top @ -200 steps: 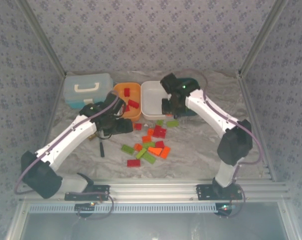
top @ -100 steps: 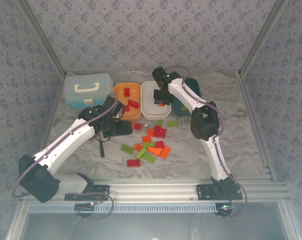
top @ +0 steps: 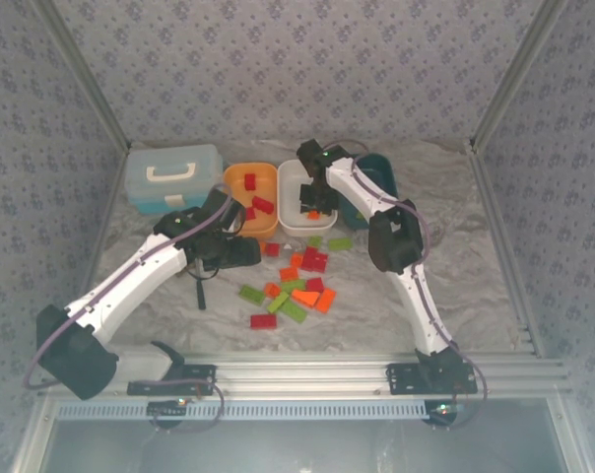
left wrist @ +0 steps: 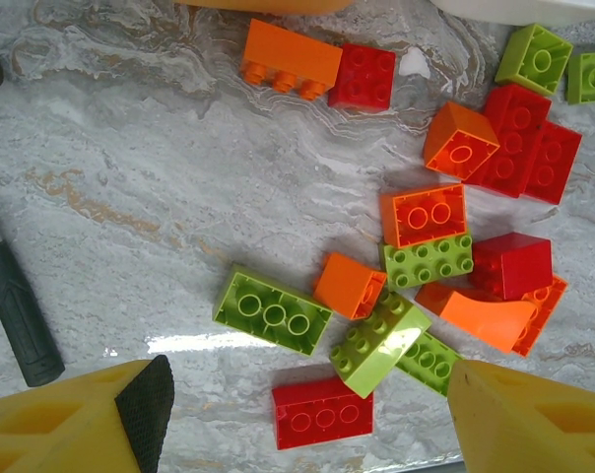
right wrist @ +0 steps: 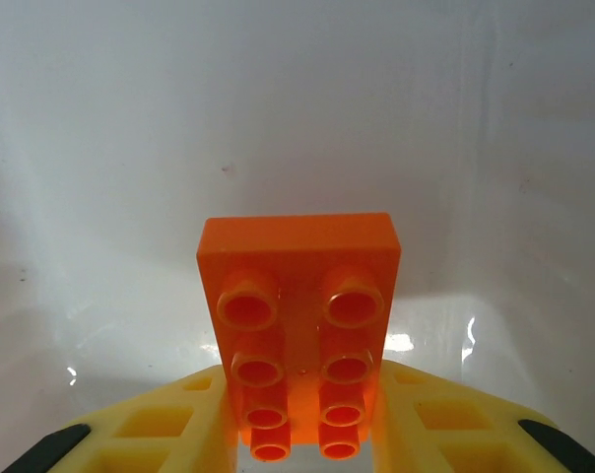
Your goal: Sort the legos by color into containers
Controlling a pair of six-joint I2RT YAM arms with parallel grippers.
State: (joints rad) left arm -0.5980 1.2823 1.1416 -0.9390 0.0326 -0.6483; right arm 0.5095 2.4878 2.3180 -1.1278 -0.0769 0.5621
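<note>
Right gripper (right wrist: 299, 399) is pinched on an orange brick (right wrist: 297, 286), studs facing my wrist cam, over the white tray (right wrist: 297, 99). A second ago it sat further right, by the teal tray (top: 381, 166). That arm's now folded up steep, elbow high. Left gripper (left wrist: 302, 394) hasn't budged, fingers apart over the loose legos (left wrist: 426, 256).

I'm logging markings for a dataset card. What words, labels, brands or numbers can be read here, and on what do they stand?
None can be read.
The orange brick in the right wrist view: bare studs, no legible lettering.
The loose legos on the table: likewise none.
The light blue case and the white tray: too small in the top view to show any label.
</note>
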